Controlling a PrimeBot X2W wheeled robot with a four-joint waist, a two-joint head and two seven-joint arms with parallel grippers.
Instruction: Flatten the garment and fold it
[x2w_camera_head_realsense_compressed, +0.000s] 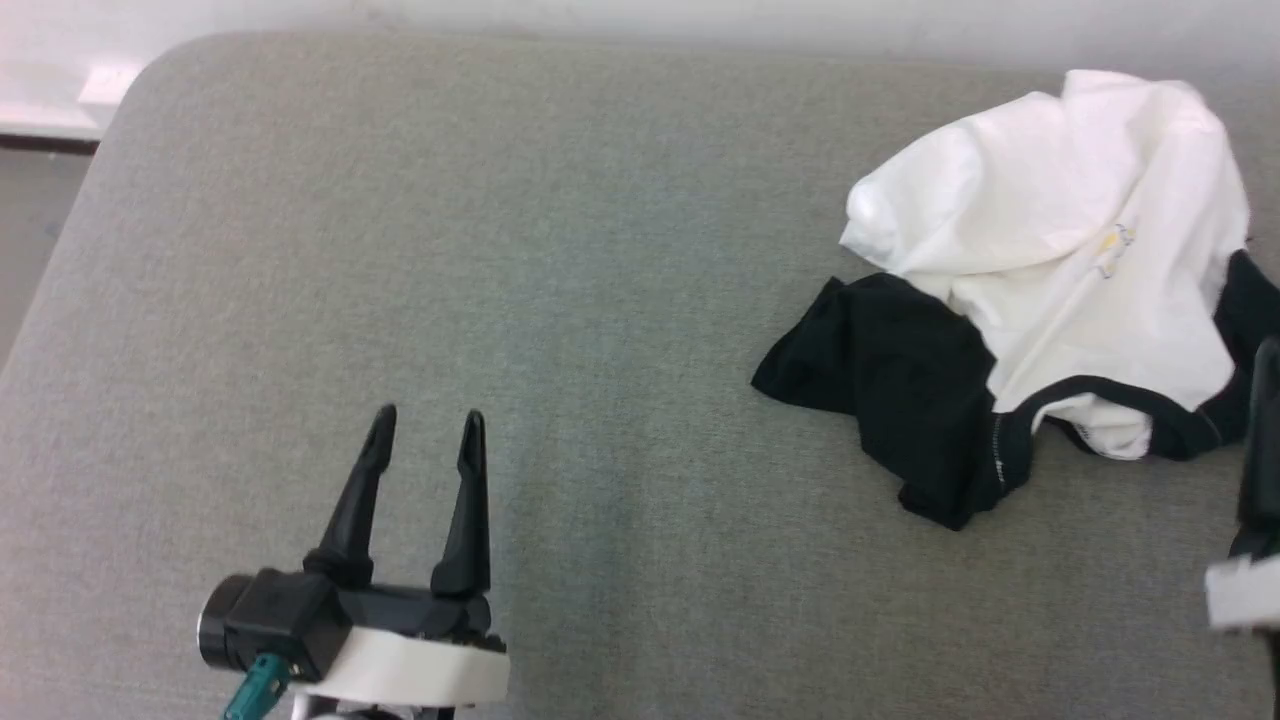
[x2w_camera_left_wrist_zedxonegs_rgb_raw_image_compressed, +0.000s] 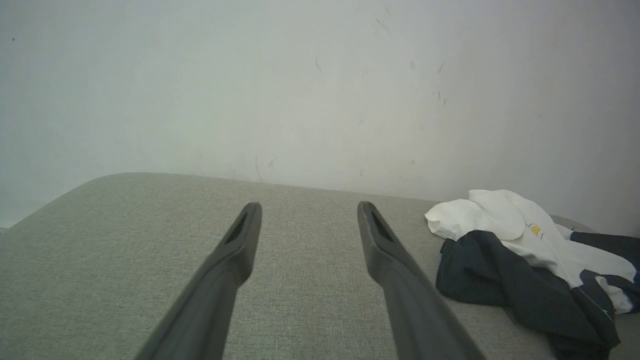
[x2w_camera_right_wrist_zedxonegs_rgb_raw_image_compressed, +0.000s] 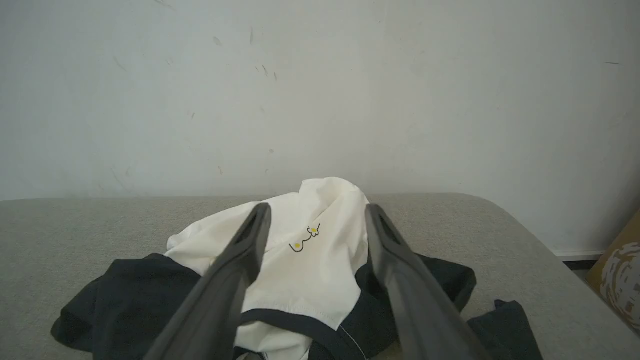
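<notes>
Grey fabric surface (x2w_camera_head_realsense_compressed: 600, 300) carries the crumpled garment (x2w_camera_head_realsense_compressed: 1050, 250), with a white wall (x2w_camera_left_wrist_zedxonegs_rgb_raw_image_compressed: 300, 75) behind. Left gripper (x2w_camera_head_realsense_compressed: 428, 425) and right gripper (x2w_camera_right_wrist_zedxonegs_rgb_raw_image_compressed: 316, 212): fingers spread apart, empty.

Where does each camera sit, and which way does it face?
Head view: on the head, looking down at the surface; left tool lower left, right tool at right edge.
Left wrist view: on the left wrist, looking along the open left tool toward the wall.
Right wrist view: on the right wrist, looking along the open right tool at the shirt.
Shared: all show the shirt.
</notes>
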